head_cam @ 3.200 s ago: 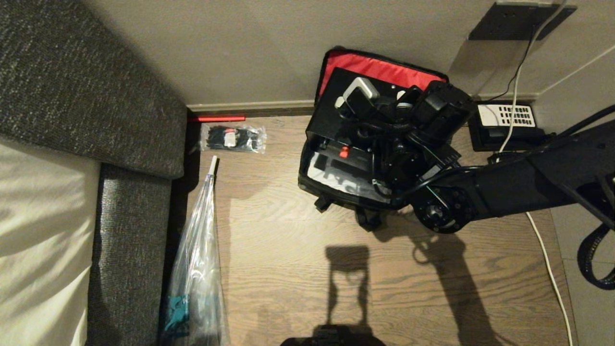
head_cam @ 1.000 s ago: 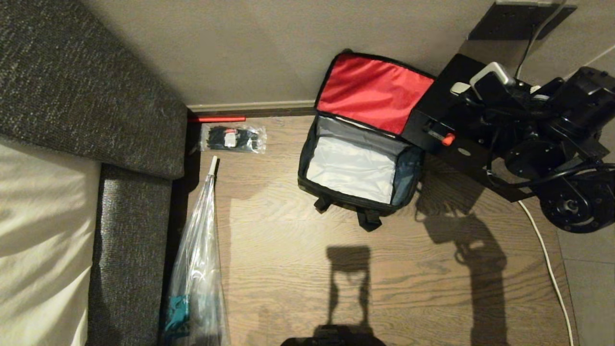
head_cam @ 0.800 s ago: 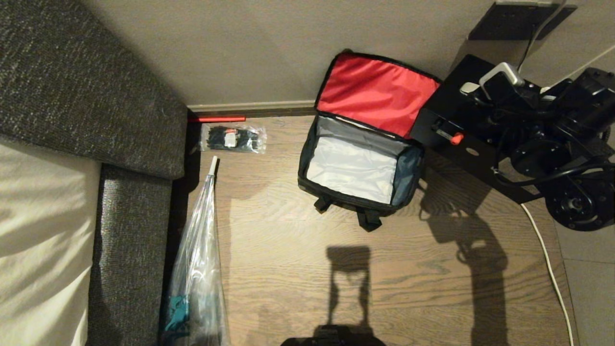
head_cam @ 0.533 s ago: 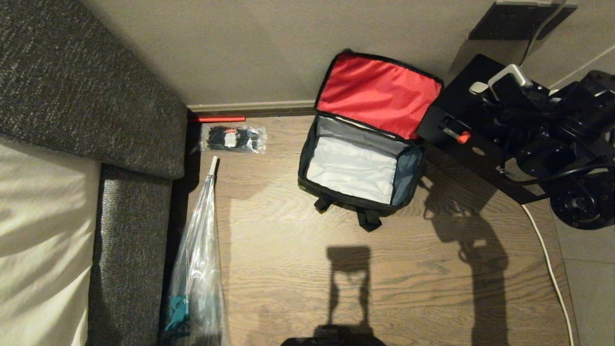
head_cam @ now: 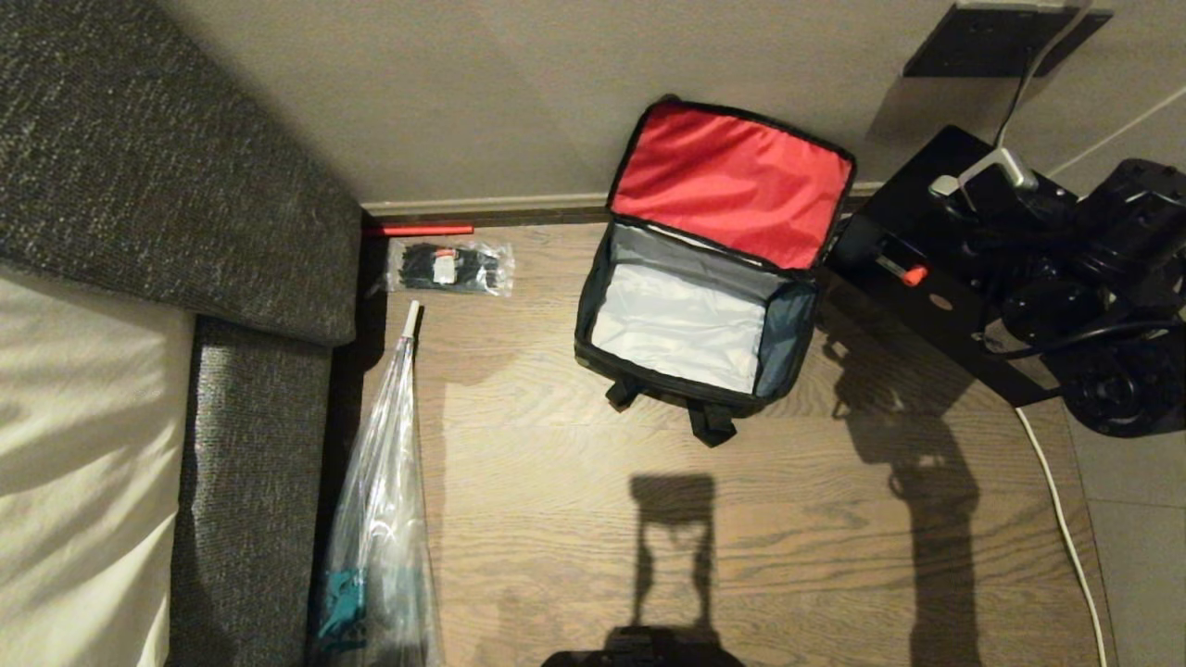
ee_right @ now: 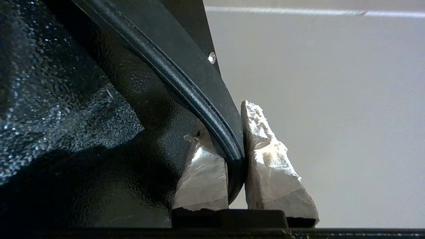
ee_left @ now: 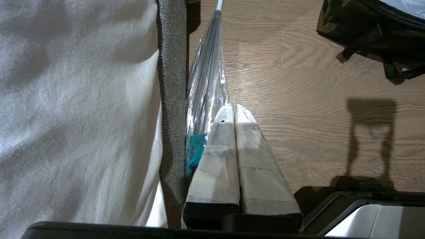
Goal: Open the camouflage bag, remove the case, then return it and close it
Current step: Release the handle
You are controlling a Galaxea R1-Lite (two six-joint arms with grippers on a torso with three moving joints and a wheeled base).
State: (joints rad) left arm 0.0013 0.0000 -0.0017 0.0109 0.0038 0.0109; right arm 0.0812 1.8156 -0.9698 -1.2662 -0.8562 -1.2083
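My right pincer grips the flat black hard case by its strap handle, clear beside the open camouflage fabric bag, ready for returning.

A: Warm, dim light from behind the robot, and hard shadows stretch across the wood floor.
B: Sharp overall; glare on the umbrella's plastic sleeve, right wrist view murky up close.

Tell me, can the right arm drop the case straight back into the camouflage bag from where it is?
No, it must first move the case over the bag. The right end effector grips the case by its strap, beside the camouflage bag, whose red lid stands open against the wall and whose inside looks empty.
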